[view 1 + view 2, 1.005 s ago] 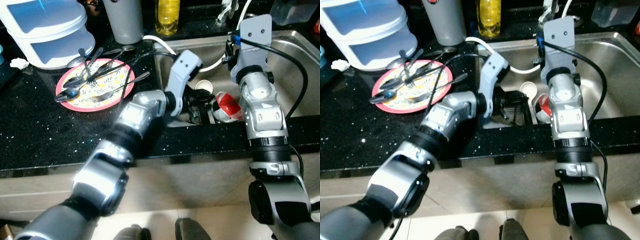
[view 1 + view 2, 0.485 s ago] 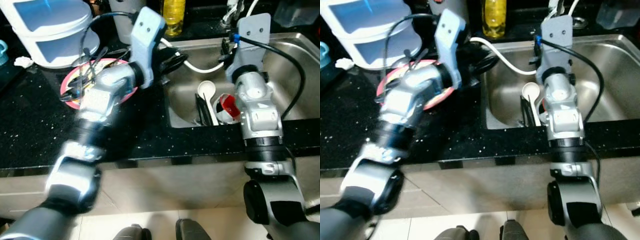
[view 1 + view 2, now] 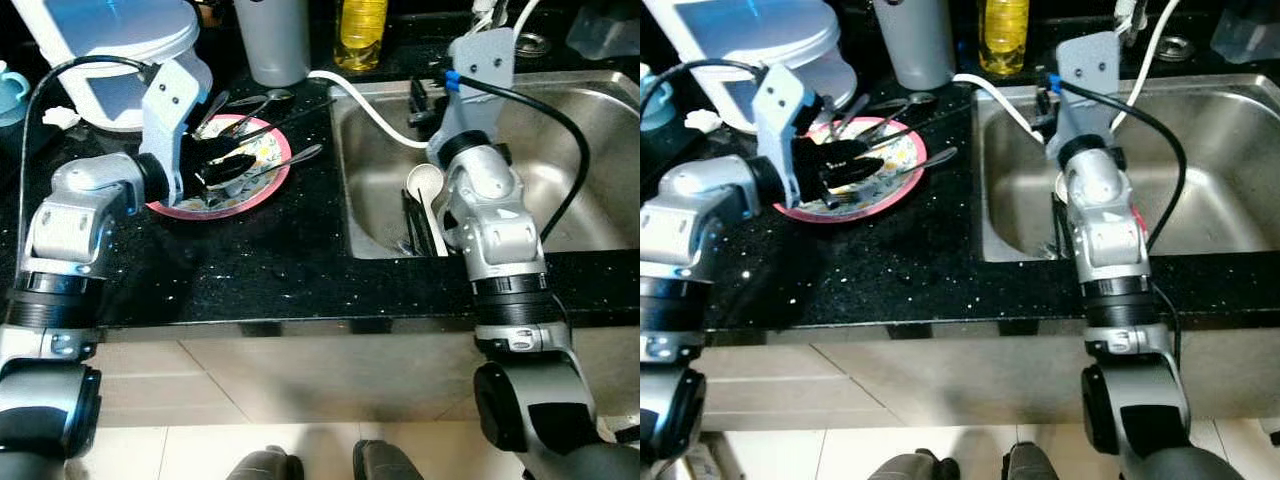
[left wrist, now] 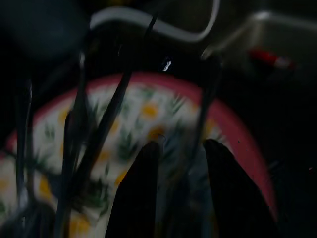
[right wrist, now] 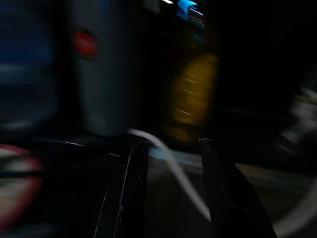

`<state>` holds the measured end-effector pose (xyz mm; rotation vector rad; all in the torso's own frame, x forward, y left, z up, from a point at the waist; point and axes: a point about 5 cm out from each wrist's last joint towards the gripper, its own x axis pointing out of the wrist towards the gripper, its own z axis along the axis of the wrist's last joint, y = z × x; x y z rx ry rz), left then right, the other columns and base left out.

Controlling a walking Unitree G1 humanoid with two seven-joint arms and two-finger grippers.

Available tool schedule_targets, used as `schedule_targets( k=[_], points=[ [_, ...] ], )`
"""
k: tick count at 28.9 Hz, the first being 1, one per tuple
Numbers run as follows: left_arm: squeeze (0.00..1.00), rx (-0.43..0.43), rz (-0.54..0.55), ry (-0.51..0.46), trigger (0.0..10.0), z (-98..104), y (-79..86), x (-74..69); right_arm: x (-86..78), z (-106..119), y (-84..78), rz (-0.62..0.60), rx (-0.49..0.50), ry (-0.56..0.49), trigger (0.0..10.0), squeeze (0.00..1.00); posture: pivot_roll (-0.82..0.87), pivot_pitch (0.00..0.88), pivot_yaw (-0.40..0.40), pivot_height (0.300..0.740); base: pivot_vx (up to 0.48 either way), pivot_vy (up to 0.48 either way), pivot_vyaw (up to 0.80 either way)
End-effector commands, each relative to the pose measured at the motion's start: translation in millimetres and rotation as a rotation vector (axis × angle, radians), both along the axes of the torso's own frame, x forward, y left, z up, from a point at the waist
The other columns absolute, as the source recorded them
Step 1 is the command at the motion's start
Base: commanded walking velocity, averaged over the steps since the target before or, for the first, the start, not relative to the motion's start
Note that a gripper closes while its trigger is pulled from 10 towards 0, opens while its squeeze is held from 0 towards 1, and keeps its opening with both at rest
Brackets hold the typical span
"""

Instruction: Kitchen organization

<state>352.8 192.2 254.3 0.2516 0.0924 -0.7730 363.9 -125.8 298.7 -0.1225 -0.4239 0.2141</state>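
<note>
A pink-rimmed flowered plate [image 3: 281,172] lies on the black counter left of the sink, with several spoons and forks [image 3: 245,104] across it. My left gripper [image 3: 228,168] hovers low over the plate, its fingers [image 4: 143,168] closed around a thin dark utensil handle [image 4: 200,119]. The steel sink [image 3: 580,150] holds a white spoon [image 3: 425,180] and dark utensils [image 3: 412,228] at its near left corner. My right gripper [image 3: 420,98] is raised over the sink's back left rim, pointing at the bottles, and its fingers [image 5: 136,168] stand apart with nothing between them.
A yellow soap bottle [image 3: 362,28] and a grey canister [image 3: 275,40] stand at the back of the counter. A white and blue container [image 3: 100,45] sits behind the plate. A white hose [image 3: 372,112] runs over the sink's rim. Bare black counter [image 3: 250,270] lies in front.
My left gripper has come up out of the sink and swung left across the counter to the plate. The right arm has swung a little to the left. The camera has shifted a little.
</note>
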Motion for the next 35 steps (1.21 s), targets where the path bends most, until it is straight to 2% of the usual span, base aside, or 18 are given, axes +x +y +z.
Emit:
schedule_targets(
  k=[1,3,4,8,9,10,11,20,23,25,27,28,30,31,33,34,35],
  points=[
    [0.00,0.028,0.017,0.040,10.0,-6.5,6.7,4.6,-5.9,3.5,10.8,0.066,0.020,-0.027,10.0,0.00,0.04,0.103,0.072,0.740,0.000,0.000,0.00],
    [0.00,0.028,0.017,0.040,10.0,-6.5,6.7,4.6,-5.9,3.5,10.8,0.066,0.020,-0.027,10.0,0.00,0.04,0.103,0.072,0.740,0.000,0.000,0.00],
    [1.00,0.017,0.011,0.039,10.0,-6.3,3.9,7.6,-6.5,3.3,13.2,0.074,0.021,-0.027,10.0,0.00,0.04,0.103,0.072,0.740,0.000,0.000,0.00],
    [1.00,0.011,0.002,0.039,10.0,-5.1,0.2,10.3,-6.7,3.0,15.1,0.080,0.021,-0.027,10.0,0.00,0.03,0.098,0.072,0.740,0.000,0.000,0.00],
    [1.00,0.010,0.005,0.037,10.0,-3.0,-2.9,15.1,-7.1,3.4,16.8,0.088,0.020,-0.030,10.0,0.00,0.02,0.091,0.072,0.740,0.000,0.000,0.00],
    [0.10,0.006,0.010,0.036,10.0,-0.5,-5.1,19.6,-7.3,3.9,17.8,0.093,0.021,-0.032,10.0,0.00,0.02,0.090,0.072,0.740,0.000,0.000,0.00],
    [0.00,0.006,0.012,0.033,10.0,1.9,-6.7,23.0,-7.4,4.2,18.1,0.095,0.021,-0.034,10.0,0.00,0.01,0.090,0.072,0.740,0.000,0.000,0.00],
    [0.00,-0.021,-0.030,0.077,10.0,-0.9,-14.1,30.6,-9.2,4.0,18.8,0.107,0.021,-0.033,10.0,0.00,0.01,0.088,0.072,0.740,0.000,0.000,0.00],
    [0.00,0.014,-0.064,0.129,10.0,-15.5,-20.9,31.9,-9.4,5.0,18.1,0.105,0.020,-0.036,10.0,0.00,-0.01,0.085,0.078,0.740,0.000,0.000,0.00],
    [0.00,0.014,-0.064,0.129,10.0,-15.5,-20.9,31.9,-9.4,5.0,18.1,0.105,0.020,-0.036,10.0,0.00,-0.01,0.085,0.078,0.740,0.000,0.000,0.00],
    [0.00,0.062,-0.081,0.169,10.0,-29.2,-22.9,32.4,-9.2,6.1,15.6,0.096,0.021,-0.038,10.0,0.00,-0.01,0.088,0.081,0.740,0.000,0.000,0.00],
    [0.00,0.125,-0.061,0.194,10.0,-41.9,-19.6,33.5,-8.9,5.9,14.4,0.090,0.022,-0.037,10.0,0.00,-0.01,0.090,0.084,0.740,0.000,0.000,0.00],
    [0.00,0.140,-0.054,0.200,10.0,-45.1,-18.6,33.8,-8.8,5.7,14.3,0.089,0.023,-0.037,10.0,0.00,-0.01,0.090,0.084,0.740,0.000,0.000,0.00],
    [0.00,0.150,-0.049,0.204,6.2,-48.4,-17.8,33.6,-8.8,5.8,14.5,0.089,0.023,-0.037,10.0,0.00,-0.01,0.092,0.086,0.740,0.000,0.000,0.00],
    [0.00,0.150,-0.049,0.204,6.2,-48.4,-17.8,33.6,-8.8,5.8,14.5,0.089,0.023,-0.037,10.0,0.00,-0.01,0.092,0.086,0.740,0.000,0.000,0.00],
    [0.00,0.151,-0.038,0.209,0.0,-51.4,-16.8,33.7,-9.0,5.8,14.4,0.088,0.024,-0.037,10.0,0.00,-0.02,0.092,0.086,0.740,0.000,0.000,0.00],
    [0.00,0.148,-0.031,0.207,0.0,-53.3,-16.1,33.7,-8.9,6.1,14.0,0.087,0.026,-0.038,10.0,0.00,-0.02,0.093,0.085,0.740,0.000,0.000,0.00]
  ],
)
